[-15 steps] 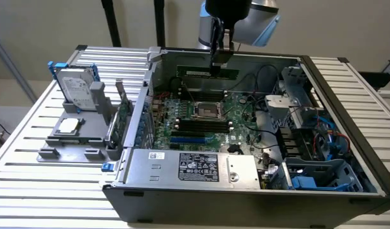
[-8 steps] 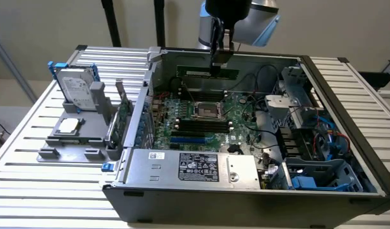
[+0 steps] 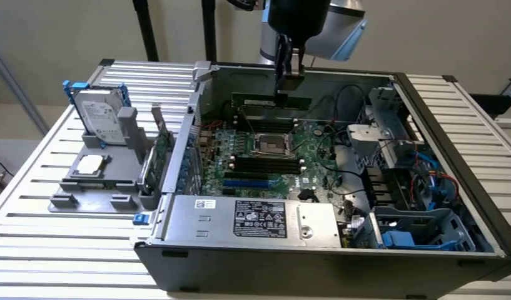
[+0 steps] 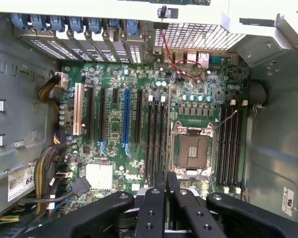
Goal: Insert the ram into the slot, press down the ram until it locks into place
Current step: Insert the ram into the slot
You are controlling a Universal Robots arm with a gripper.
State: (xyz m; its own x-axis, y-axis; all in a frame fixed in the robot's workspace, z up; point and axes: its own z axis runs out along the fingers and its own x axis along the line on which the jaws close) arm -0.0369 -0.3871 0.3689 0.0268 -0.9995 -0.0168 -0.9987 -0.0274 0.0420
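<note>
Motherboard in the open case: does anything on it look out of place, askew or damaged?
Nothing looks damaged or askew. The motherboard lies flat in the case, its black memory slots run parallel, and the CPU socket is bare. Only a thin red wire loops loosely over the board near the rear ports.

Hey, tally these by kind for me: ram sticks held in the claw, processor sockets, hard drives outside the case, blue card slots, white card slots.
ram: 1
processor socket: 1
hard drive: 1
blue card slot: 1
white card slot: 1
Total: 5
</note>
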